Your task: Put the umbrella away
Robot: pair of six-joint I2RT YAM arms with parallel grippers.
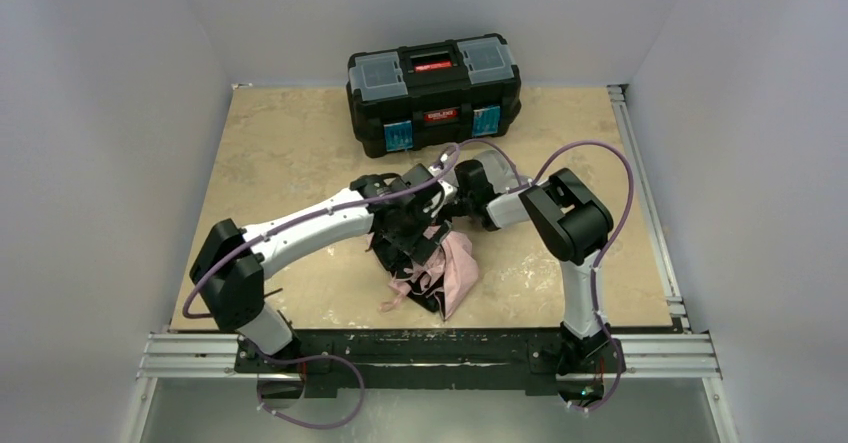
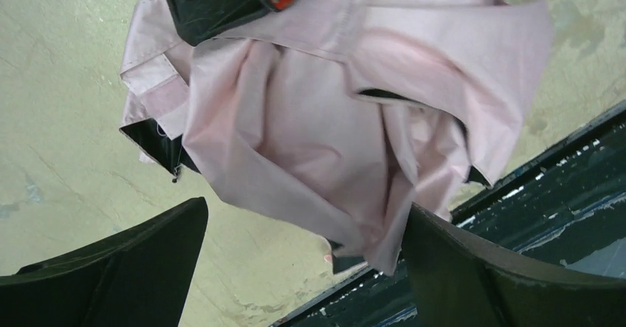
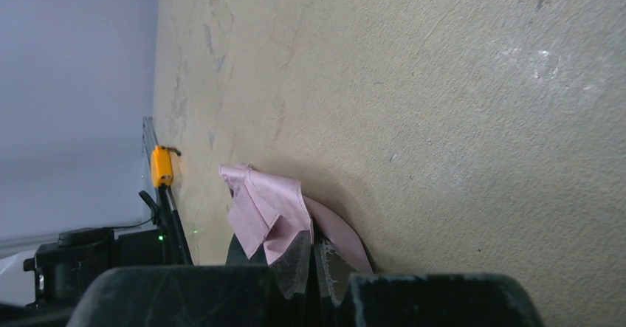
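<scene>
— Beige, stone-patterned table [image 1: 280, 153] under everything, operator. At its far edge you have the black toolbox [image 1: 433, 91], lid down, red handle on top. Take that as your mark.

— Fine. Where are my arms from it?

— Your left arm [image 1: 310, 225] and your right arm [image 1: 565, 218] both reach in to one spot on the near side of the toolbox, apart from it.

— And the umbrella?

— Your umbrella [image 1: 440, 268] is at that same spot, in front of the toolbox. It is a crumpled bundle of pale pink fabric with black showing at the folds.

— Left gripper?

— Your left gripper [image 2: 306, 220] is at the bundle with its jaws spread wide. Pink fabric shows between the two dark fingers [image 2: 133, 260]; I cannot tell whether either one touches it.

— Right gripper?

— Your right gripper [image 3: 314, 268] is on the side of the bundle that faces the toolbox. Its jaws are pressed together, and a fold of pink fabric is pinched at the tips.
</scene>
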